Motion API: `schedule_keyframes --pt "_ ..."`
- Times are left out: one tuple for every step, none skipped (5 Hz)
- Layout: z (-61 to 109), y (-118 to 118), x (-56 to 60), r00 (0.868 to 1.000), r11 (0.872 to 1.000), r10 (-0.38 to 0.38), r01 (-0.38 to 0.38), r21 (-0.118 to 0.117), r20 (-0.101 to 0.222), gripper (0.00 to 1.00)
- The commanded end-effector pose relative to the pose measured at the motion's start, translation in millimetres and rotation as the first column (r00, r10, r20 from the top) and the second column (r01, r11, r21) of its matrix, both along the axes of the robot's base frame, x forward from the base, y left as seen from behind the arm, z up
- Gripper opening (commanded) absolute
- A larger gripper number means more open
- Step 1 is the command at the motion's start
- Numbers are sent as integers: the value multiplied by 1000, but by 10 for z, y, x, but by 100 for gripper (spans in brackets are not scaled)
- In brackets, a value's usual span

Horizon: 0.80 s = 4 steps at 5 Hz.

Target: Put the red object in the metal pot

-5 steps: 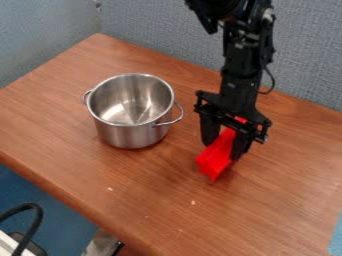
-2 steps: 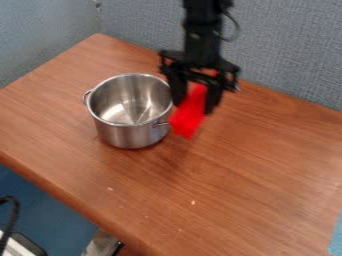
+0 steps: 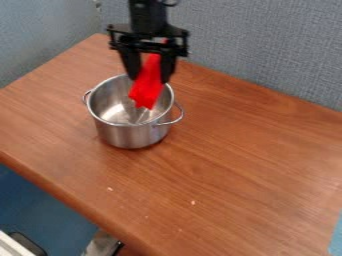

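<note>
The red object (image 3: 147, 82) hangs tilted between the black fingers of my gripper (image 3: 150, 62), which is shut on its upper part. Its lower end reaches over the open mouth of the metal pot (image 3: 130, 112), near the middle of the opening. The pot is a shiny round steel one with small side handles, standing on the left half of the wooden table (image 3: 241, 150). I see only brushed metal inside it. My arm comes down from the top edge of the frame.
The brown wooden table runs diagonally, with its front edge (image 3: 80, 200) falling off to a blue floor. A grey-blue wall (image 3: 281, 40) stands behind the table. Bare wood lies right of the pot.
My gripper has lifted the red object off the table at right and carried it left and back, from beside the pot to above its opening.
</note>
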State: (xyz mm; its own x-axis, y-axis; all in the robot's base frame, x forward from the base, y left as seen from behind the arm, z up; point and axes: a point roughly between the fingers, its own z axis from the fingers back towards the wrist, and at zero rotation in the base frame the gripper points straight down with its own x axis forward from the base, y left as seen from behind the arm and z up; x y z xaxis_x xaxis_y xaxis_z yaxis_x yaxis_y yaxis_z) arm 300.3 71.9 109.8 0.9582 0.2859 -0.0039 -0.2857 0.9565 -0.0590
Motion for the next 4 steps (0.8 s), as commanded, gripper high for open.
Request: schedule_keyframes --pt "187 140 -9 997 999 46 -47 15 67 0" --pt "135 164 -7 996 998 60 -61 24 64 100" --pt "66 161 -11 996 997 65 -67 33 57 100" --pt "-13 155 -21 996 996 70 -72 42 48 100"
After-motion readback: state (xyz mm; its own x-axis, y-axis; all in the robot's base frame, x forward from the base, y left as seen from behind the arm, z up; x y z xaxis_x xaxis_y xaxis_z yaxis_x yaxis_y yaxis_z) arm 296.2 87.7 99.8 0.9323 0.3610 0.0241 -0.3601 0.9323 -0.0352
